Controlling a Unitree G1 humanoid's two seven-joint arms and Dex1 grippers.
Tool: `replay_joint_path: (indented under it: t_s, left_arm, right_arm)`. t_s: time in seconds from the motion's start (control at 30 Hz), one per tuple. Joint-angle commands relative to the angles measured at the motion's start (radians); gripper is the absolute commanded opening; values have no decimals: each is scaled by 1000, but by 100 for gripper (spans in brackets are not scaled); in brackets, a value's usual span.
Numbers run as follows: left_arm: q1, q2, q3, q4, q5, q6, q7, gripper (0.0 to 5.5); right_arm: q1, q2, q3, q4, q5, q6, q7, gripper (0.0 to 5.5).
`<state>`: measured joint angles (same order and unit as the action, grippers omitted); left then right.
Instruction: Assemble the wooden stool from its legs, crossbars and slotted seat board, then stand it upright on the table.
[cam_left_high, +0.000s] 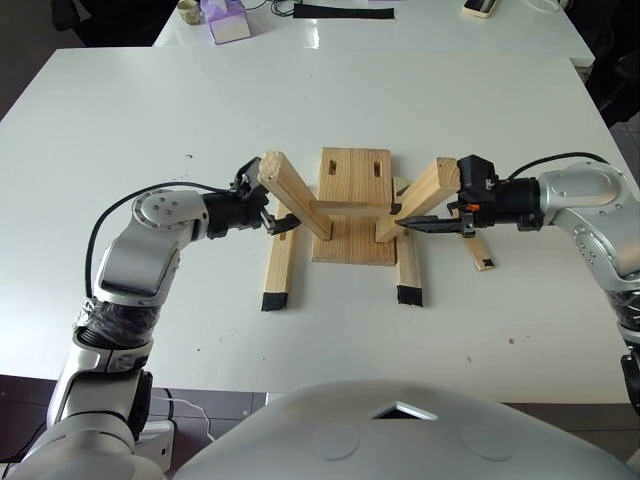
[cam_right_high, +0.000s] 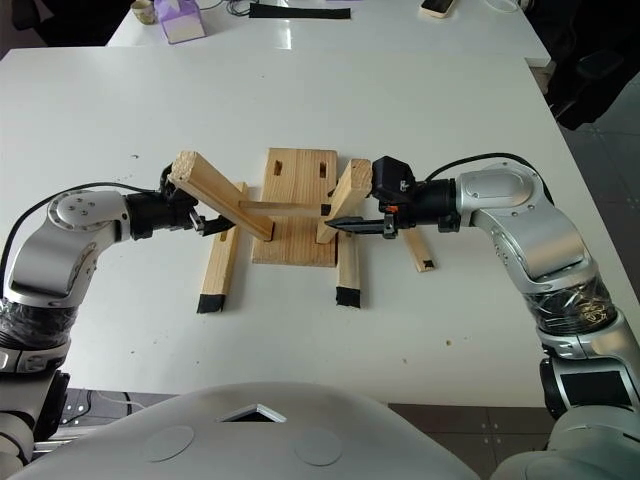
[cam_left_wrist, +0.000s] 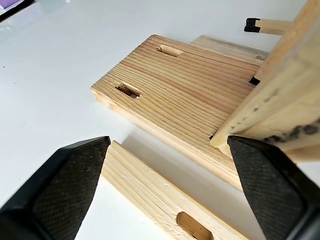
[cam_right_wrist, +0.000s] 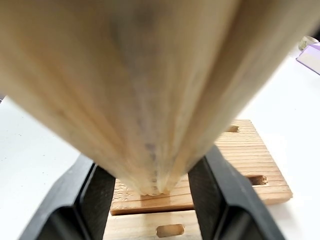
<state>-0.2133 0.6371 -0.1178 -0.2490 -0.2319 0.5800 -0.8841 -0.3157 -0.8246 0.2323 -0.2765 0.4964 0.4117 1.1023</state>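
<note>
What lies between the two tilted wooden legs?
A thin crossbar spans from left leg to right leg, above the flat seat board; both eye views show it.

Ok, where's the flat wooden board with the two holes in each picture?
Left eye view: the flat wooden seat board lies mid-table.
Right eye view: board mid-table, slightly left of centre.
Left wrist view: board beyond the open black fingers.
Right wrist view: board behind the gripped pale wooden leg.
Shared landmark: its two dark slots.
</note>
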Motion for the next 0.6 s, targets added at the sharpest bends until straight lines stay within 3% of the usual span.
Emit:
replay_joint_path:
  t_s: [0.03, 0.23, 0.6]
  left_arm:
    - [13, -60, -85, 63, -15, -130, -74, 482]
    - [12, -57, -68, 121, -8, -181, -85, 482]
    - [-74, -52, 22, 137, -31, -175, -47, 482]
  right_arm:
    - [20, 61, 62, 3, -6, 85, -11, 238]
    - [12, 60, 39, -8, 1, 128, 12, 307]
    - [72, 59, 18, 82, -99, 43, 3, 307]
